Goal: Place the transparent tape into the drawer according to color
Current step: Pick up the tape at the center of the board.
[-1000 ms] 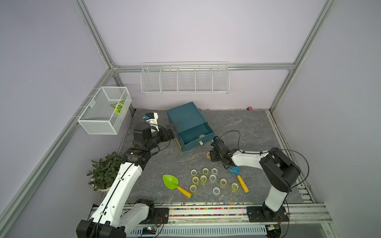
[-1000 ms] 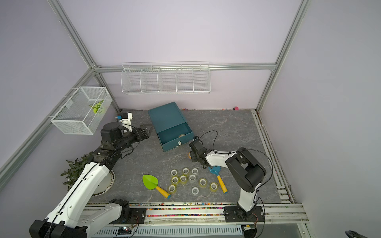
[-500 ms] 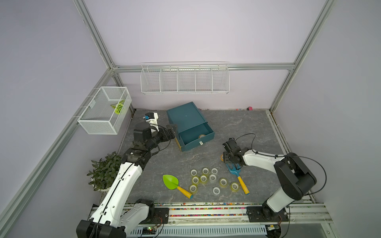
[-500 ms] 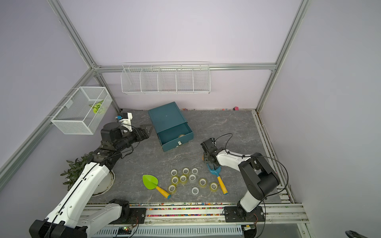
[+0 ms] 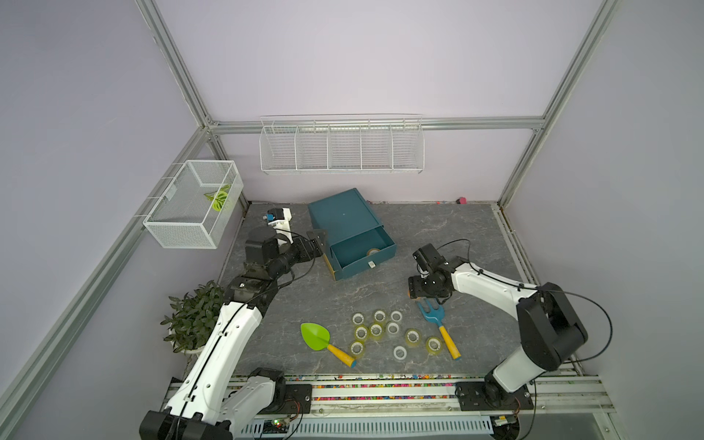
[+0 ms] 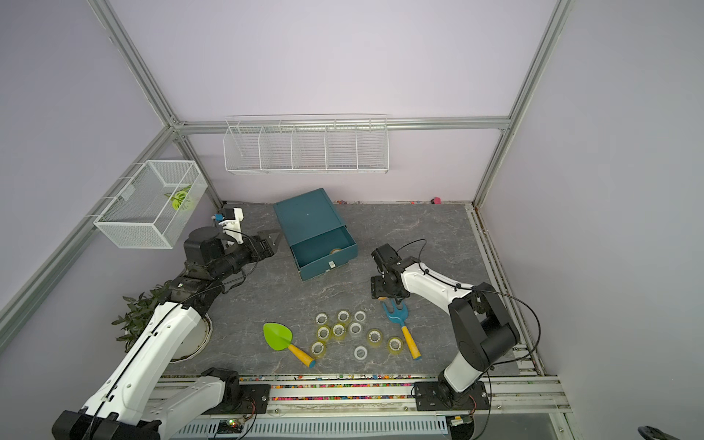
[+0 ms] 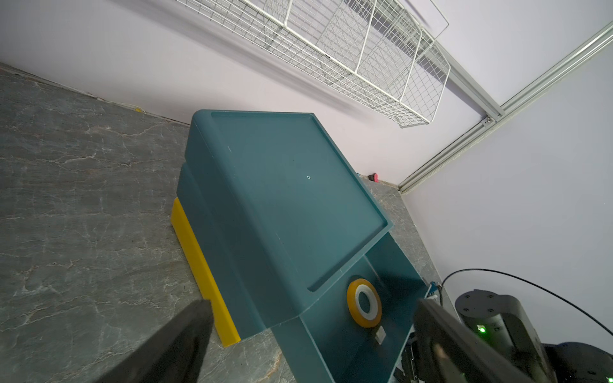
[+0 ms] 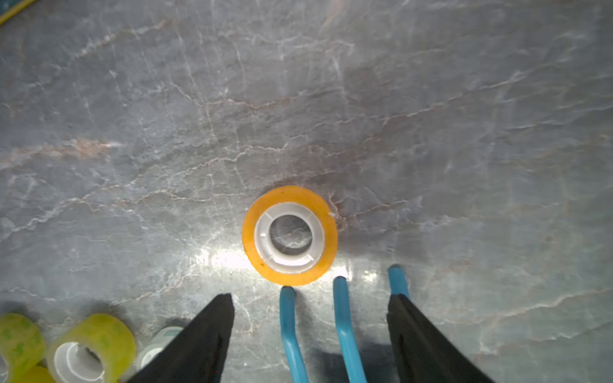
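Grey marble table [image 5: 457, 236]; drawer [image 5: 354, 249] label unreadable. Right wrist view shows orange tape [image 8: 289, 235] plainly, before the right gripper [image 8: 311, 295], spread, empty; left gripper [image 7: 311, 301] likewise.

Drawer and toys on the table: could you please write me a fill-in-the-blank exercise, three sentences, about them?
In the open drawer, ____ tape roll is visible.
The toy shovel has a ____ blade.
The right gripper, jaws open, is above the rake, whose head is ____.
Missing: one; green; blue.

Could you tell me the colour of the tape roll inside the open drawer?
The tape roll is orange, white core; clearest in the left wrist view.
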Available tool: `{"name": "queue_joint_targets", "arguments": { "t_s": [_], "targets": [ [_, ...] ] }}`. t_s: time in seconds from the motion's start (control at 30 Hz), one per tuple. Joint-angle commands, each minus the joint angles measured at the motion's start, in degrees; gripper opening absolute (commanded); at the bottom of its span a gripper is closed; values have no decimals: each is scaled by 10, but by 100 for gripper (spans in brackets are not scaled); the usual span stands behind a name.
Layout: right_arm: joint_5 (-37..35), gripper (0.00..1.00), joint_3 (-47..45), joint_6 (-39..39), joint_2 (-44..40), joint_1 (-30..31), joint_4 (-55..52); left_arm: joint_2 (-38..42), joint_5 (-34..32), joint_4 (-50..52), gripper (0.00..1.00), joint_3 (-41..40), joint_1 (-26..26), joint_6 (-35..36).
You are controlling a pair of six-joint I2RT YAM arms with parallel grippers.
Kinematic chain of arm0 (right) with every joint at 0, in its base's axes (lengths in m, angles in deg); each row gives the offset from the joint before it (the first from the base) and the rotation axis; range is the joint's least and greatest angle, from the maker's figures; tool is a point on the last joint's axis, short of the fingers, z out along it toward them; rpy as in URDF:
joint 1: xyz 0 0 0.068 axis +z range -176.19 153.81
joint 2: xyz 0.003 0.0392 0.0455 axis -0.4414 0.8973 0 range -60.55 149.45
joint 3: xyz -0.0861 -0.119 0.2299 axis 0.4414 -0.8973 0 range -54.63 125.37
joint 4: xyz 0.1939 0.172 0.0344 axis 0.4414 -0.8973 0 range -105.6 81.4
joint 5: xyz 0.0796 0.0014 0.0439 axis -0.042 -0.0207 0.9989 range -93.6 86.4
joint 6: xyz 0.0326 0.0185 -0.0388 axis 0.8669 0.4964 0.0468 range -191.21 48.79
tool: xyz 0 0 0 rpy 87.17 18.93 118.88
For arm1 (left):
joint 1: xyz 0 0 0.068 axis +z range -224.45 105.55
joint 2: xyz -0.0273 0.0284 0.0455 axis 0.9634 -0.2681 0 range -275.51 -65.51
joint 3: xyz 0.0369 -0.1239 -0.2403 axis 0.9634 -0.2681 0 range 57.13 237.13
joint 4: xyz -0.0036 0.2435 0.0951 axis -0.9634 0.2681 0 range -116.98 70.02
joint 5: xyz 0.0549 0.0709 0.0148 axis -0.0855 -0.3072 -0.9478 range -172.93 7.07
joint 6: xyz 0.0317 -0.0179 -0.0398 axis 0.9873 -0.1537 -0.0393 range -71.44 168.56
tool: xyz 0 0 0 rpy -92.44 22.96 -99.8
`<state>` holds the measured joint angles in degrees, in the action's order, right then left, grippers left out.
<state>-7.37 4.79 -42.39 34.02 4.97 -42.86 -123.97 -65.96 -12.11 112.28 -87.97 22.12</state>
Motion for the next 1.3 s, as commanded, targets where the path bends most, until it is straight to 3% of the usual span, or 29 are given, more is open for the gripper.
{"name": "queue_joint_targets", "arguments": {
  "t_s": [0.0,0.27,0.5,1.27],
  "targets": [
    [-1,80,18,-18,25,14,-26,8,9,-8,100,-5,2,5],
    [4,82,36,-25,49,14,-18,7,12,-9,100,-5,2,4],
    [30,76,43,-25,72,-1,-21,8,9,-8,100,-4,2,4],
    [16,69,73,-34,127,-9,-27,7,6,-8,100,-6,2,4]
  ]
}}
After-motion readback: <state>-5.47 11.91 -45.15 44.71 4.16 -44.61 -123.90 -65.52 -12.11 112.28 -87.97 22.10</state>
